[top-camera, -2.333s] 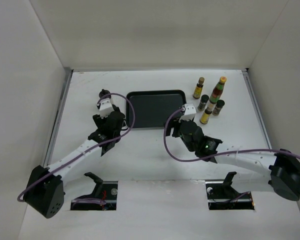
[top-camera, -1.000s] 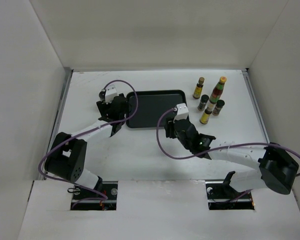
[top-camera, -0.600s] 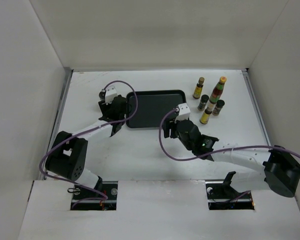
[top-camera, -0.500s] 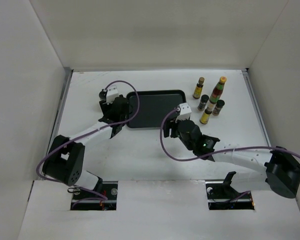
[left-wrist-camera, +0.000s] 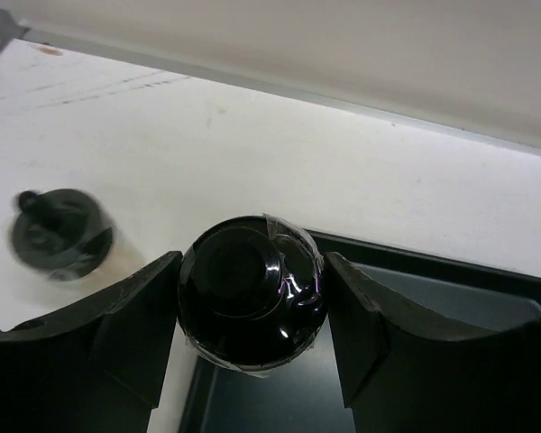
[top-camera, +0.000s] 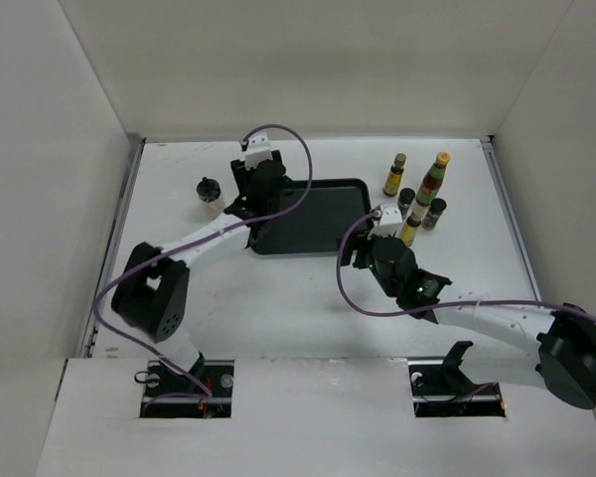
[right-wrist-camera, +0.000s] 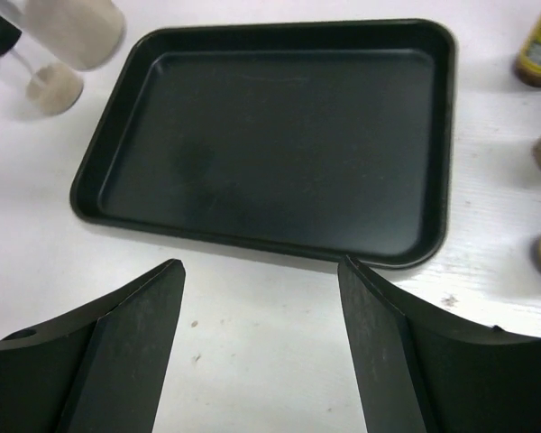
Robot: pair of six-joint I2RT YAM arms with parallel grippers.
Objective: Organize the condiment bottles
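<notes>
White walls (top-camera: pixel 278 60) close in a white tabletop (top-camera: pixel 278 318). A white black-capped bottle (left-wrist-camera: pixel 250 293) sits clamped between the fingers of the left gripper (left-wrist-camera: pixel 251 271), which is closed on its sides just below the cap. It hangs at the left edge of the black tray (top-camera: pixel 318 214), by the tray's far left corner, clear of the tabletop and the tray. The other white bottle (top-camera: pixel 210 194) stands upright on the tabletop to the left of the tray, apart from it. The tray lies at the middle of the tabletop, toward the far edge. Right of it, toward the far right corner, stand the far yellow-labelled bottle (top-camera: pixel 394 175), the tall red-green bottle (top-camera: pixel 434 177), the left short dark bottle (top-camera: pixel 404 203), the right short dark bottle (top-camera: pixel 436 212) and the near yellow-labelled bottle (top-camera: pixel 409 231), close together. The right gripper (right-wrist-camera: pixel 261 347) hovers by the tray's near right corner, fingers spread wide with nothing between them.
</notes>
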